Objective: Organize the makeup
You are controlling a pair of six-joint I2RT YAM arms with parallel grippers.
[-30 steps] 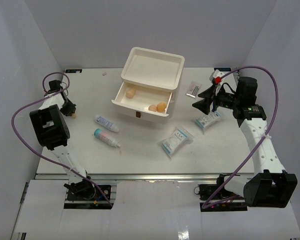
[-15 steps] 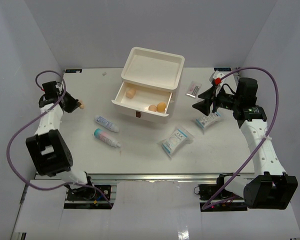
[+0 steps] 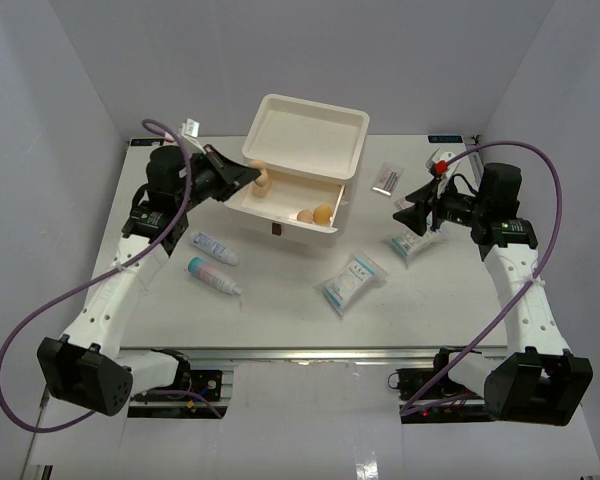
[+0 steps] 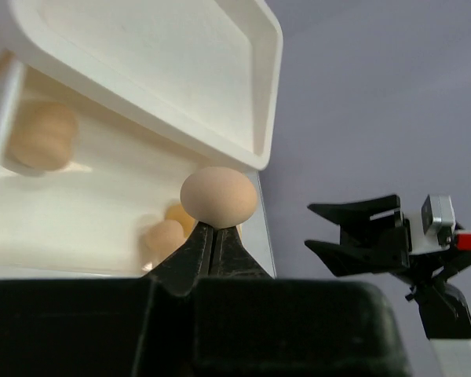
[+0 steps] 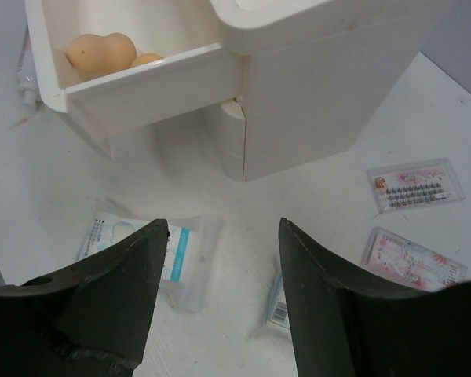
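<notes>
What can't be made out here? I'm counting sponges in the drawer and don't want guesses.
- Left wrist view: the left gripper and its held sponge cover part of two rear sponges.
- Right wrist view: the drawer wall hides a near strip of its floor, and the picture's edge cuts off more.
- Top view: sachet print too small.

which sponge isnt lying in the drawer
The sponge pinched at the tips of the left gripper, held up at the drawer's left end. The other three lie on the drawer floor.
</notes>
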